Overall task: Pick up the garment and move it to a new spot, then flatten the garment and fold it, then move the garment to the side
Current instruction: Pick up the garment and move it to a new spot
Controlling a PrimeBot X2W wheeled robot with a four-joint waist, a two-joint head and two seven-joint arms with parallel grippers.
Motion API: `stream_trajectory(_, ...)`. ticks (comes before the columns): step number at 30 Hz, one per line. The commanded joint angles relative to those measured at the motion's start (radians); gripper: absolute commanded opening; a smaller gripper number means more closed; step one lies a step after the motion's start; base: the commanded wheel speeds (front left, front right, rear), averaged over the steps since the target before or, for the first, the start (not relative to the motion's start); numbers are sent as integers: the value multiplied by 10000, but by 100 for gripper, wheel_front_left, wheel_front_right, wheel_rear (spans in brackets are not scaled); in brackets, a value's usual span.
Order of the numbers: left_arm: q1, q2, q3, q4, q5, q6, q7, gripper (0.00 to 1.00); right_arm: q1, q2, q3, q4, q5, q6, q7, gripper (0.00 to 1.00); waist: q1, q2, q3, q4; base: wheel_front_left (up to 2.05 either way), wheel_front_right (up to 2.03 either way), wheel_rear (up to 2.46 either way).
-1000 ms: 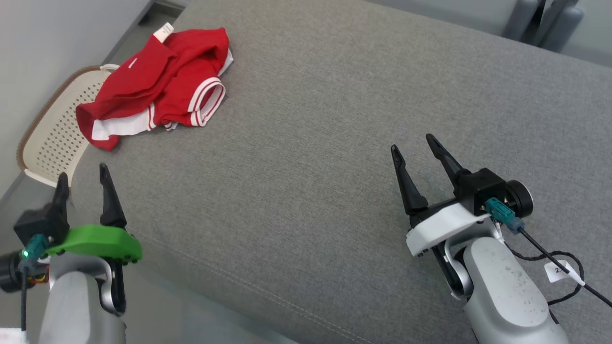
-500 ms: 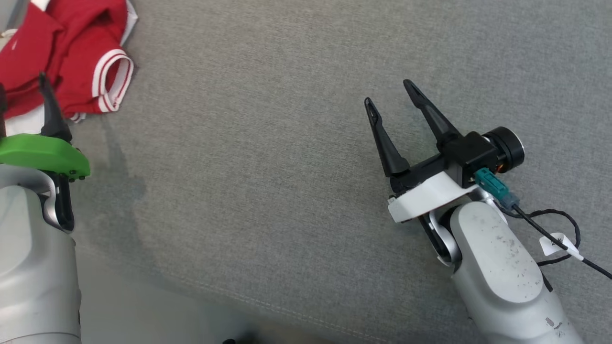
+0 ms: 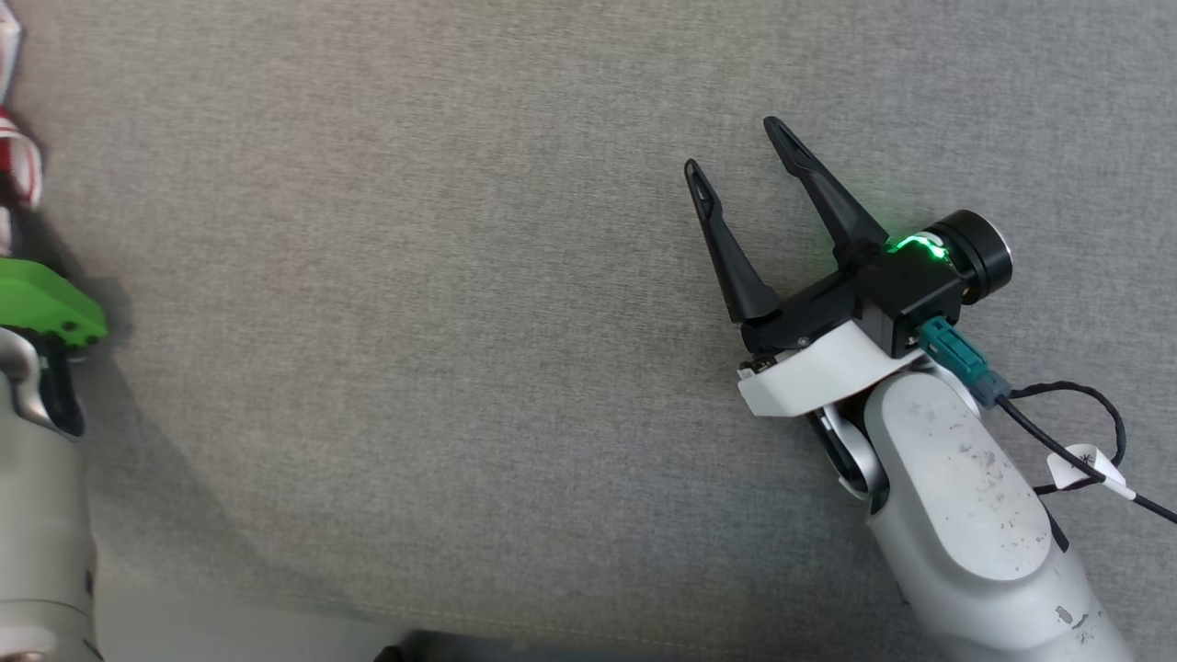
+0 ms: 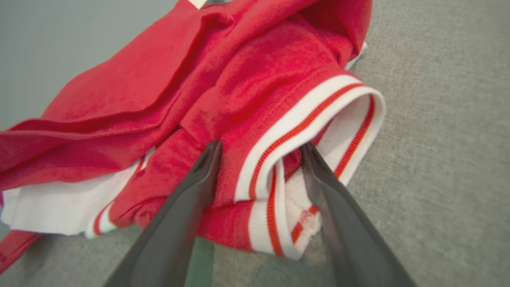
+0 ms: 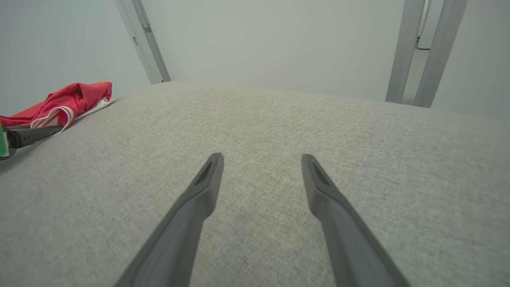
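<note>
The garment (image 4: 223,79) is a crumpled red shirt with white, red-striped cuffs, lying on the grey cushion (image 4: 438,159). In the left wrist view my left gripper (image 4: 261,147) is open, its two dark fingers straddling a striped cuff, tips at the cloth. A sliver of the garment (image 3: 20,165) shows at the head view's left edge, above the left gripper's green mount (image 3: 46,308). My right gripper (image 3: 736,147) stands open over bare cushion at the right, with nothing between its fingers. The right wrist view has the garment (image 5: 67,103) far off to the left.
The grey cushion (image 3: 414,322) spreads wide between the two arms. Its front edge (image 3: 276,616) runs along the head view's bottom. A black cable with a white tag (image 3: 1080,464) trails from the right wrist. Pale walls and grey posts (image 5: 422,52) stand beyond the cushion.
The head camera has swung right and down, so the garment slid to the left edge of its view. The left gripper has reached forward to the garment. Both grippers stay open.
</note>
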Motion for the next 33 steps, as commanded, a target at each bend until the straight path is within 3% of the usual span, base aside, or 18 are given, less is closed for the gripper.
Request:
stream_trajectory(1,-272,111,-8,323,-24,67,47,100,35,-44,-13,-32,-51,-15,2,100,-1,0,280,-334,0,0,0)
stream_trajectory(2,-333,115,-48,525,-9,83,47,100,39,-44,-53,-40,-49,-15,2,100,-1,0,287,-355,0,0,0)
stream_trajectory(3,-397,136,-85,629,18,80,48,82,33,-43,-66,-43,-47,-15,2,100,-1,0,289,-365,0,0,0)
stream_trajectory(4,-461,140,-137,747,59,84,53,0,24,-41,-83,-31,-64,-15,2,100,-1,0,275,-365,0,0,0)
stream_trajectory(8,-449,165,-197,501,147,165,58,0,142,-19,-201,71,8,-15,4,100,-1,0,36,-357,0,0,0)
stream_trajectory(18,-95,-76,-783,-2798,492,-350,22,0,511,133,-508,188,471,-15,1,100,-1,0,-1297,-603,0,0,0)
stream_trajectory(23,161,-369,-1720,-4037,412,-480,22,0,824,171,-579,259,929,-15,1,100,-1,0,-2072,-1078,0,0,0)
stream_trajectory(33,1179,-1210,-4356,-5644,-774,-489,22,0,1573,175,-810,349,1648,-16,1,100,-1,0,-3068,-2501,0,0,0)
